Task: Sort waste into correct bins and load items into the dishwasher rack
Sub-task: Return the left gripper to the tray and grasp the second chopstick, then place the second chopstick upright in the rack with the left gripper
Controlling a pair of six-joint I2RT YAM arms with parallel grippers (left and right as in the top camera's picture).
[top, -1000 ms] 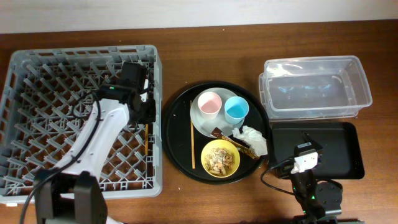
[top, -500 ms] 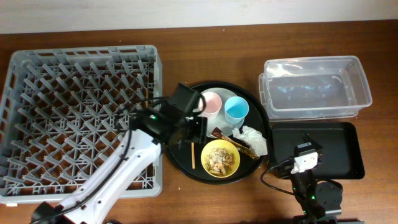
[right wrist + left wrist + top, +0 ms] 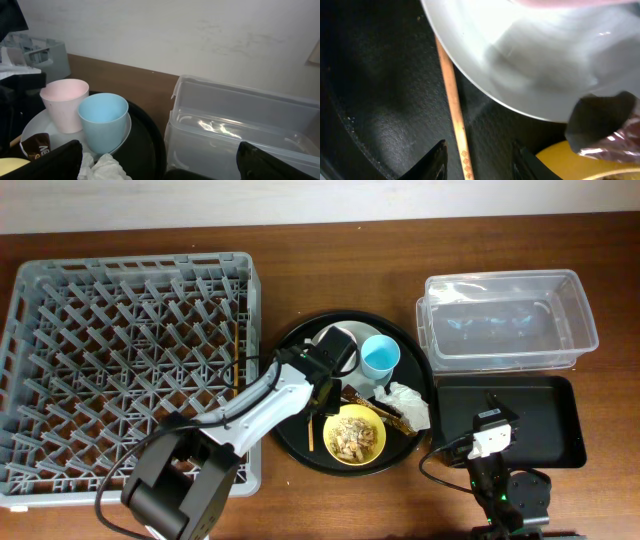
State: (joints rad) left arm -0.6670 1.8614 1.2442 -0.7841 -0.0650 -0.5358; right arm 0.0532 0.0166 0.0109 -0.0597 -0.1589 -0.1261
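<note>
Wooden tabletop, overhead and wrist views. Left: dishwasher rack (image 3: pixel 130 262), with one chopstick (image 3: pixel 235 355) lying just inside its right wall. Centre: left gripper (image 3: pixel 480 162), fingers spread, straddles the second chopstick (image 3: pixel 451 95) on the round black tray (image 3: pixel 375 90), beside the plate (image 3: pixel 545 65), blue cup (image 3: pixel 380 357), yellow bowl (image 3: pixel 355 435) of scraps, wrapper (image 3: pixel 375 405) and napkin (image 3: pixel 405 402). Right: clear tub (image 3: pixel 505 320) and shallow black tray (image 3: pixel 545 420). The right gripper (image 3: pixel 160 167), fingers wide apart, holds nothing.
</note>
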